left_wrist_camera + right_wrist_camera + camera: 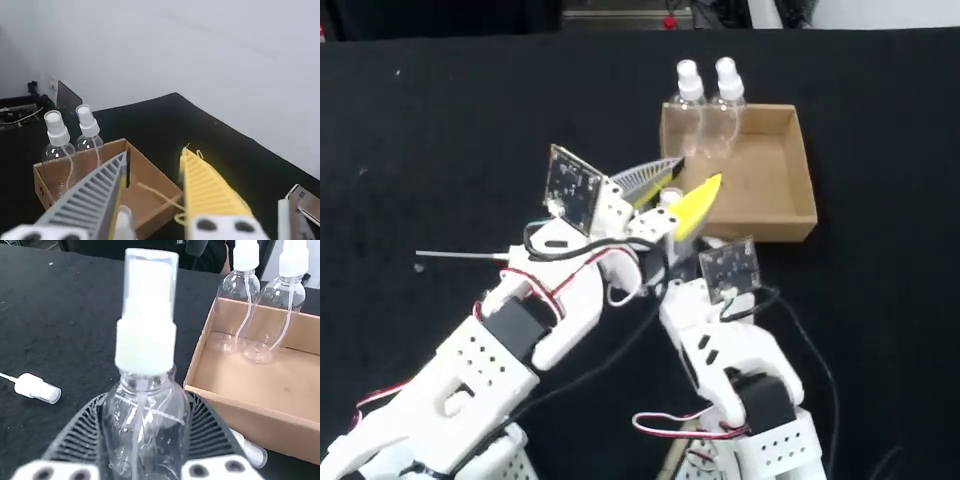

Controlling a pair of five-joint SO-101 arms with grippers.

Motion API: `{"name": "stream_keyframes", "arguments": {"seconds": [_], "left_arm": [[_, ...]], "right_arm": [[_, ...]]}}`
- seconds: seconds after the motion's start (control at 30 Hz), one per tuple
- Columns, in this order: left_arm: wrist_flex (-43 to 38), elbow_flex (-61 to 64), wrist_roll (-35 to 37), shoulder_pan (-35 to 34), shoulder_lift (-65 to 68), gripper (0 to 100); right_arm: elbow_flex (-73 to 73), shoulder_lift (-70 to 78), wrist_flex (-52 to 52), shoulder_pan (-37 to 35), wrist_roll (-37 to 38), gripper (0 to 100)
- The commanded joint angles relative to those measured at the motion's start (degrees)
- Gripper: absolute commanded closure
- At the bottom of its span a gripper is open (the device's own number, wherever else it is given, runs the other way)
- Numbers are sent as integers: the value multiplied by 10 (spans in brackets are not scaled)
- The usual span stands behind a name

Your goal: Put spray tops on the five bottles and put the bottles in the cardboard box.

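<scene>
Black tabletop [440, 120] carries the cardboard box [780, 225], where two capped bottles [235, 315] stand upright in a far corner. The right gripper [147, 410] is clamped round a third clear bottle [145, 360], its spray top [150, 295] on, just beside the box, while the left gripper [154, 157] hovers near with fingers apart. Such thin plastic looks light, slick and easily dented, so a gentle hold round the body below the shoulder seems best.

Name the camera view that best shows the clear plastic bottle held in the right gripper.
Right wrist view: the clear plastic bottle stands upright, white spray top on, in the right gripper. High view: arms cover most of it. Left wrist view: a white sliver, probably its top.
</scene>
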Motion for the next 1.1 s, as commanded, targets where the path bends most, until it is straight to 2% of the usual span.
{"name": "stream_keyframes", "arguments": {"seconds": [0.0, 0.17, 0.37, 0.47, 0.53, 0.6, 0.77, 0.83, 0.97, 1.07], "left_arm": [[4, -8, 11, -15, -8, 834], [23, -9, 11, -80, -34, 834], [177, -4, 5, -116, -175, 830], [218, 48, -46, -163, -243, 831], [219, 108, -72, -215, -285, 833], [215, 166, -66, -261, -321, 834], [138, 325, 33, -349, -414, 834], [113, 383, 60, -366, -454, 834], [105, 459, 62, -376, -535, 834], [101, 480, 62, -371, -543, 834]], "right_arm": [[-37, -58, -3, -5, 3, 986], [-35, -58, -2, -4, 3, 986], [-20, -58, -3, -4, 3, 984], [-16, -58, -3, -4, 3, 983], [-16, -58, -1, -4, 3, 984], [-16, -58, -2, -4, 3, 986], [-18, -58, -46, 4, 3, 986], [-31, -57, -87, 40, 3, 986], [-44, -52, -185, 120, 3, 987], [-36, -51, -273, 156, 3, 987]]}}
